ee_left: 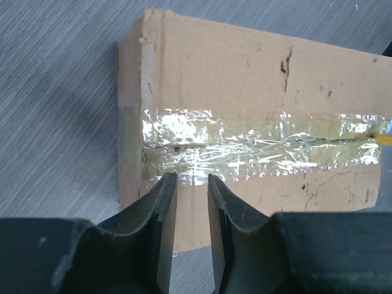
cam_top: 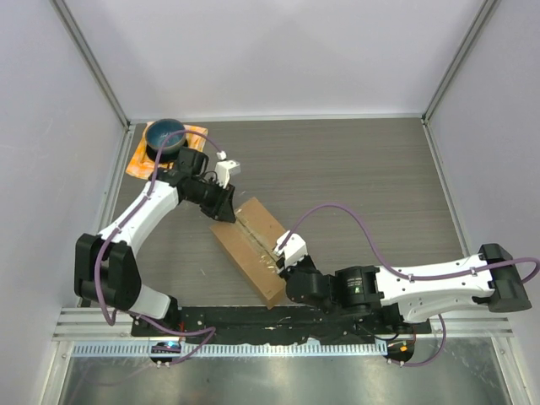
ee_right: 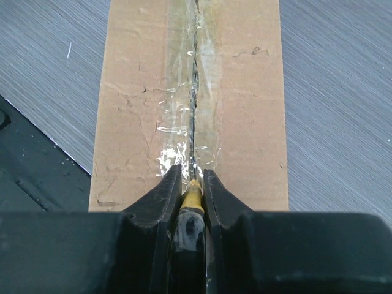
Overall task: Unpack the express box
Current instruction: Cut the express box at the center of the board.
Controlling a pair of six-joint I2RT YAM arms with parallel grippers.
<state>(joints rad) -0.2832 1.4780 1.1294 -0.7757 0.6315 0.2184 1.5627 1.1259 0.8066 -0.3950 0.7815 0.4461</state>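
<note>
**Express box:** The express box (cam_top: 249, 253) lies flat and diagonal on the grey table (cam_top: 363, 169), just below the centre of the top view. Its flaps are down. Clear tape (ee_left: 257, 147) runs along the top seam, and a dark slit shows down the seam line in the right wrist view.

**Left gripper:** The left gripper (ee_left: 192, 179) hangs over the box's upper-left end. Its jaws stand parted with nothing between them.

**Right gripper:** The right gripper (ee_right: 192, 174) is at the box's lower-right end. Its jaws are clamped on a yellow-tipped tool (ee_right: 192, 197), whose tip sits at the seam. Whether the tip pierces the tape cannot be told.

**Other items:** A blue bowl (cam_top: 166, 135) rests on an orange cloth (cam_top: 135, 164) at upper left, apart from the box.
</note>
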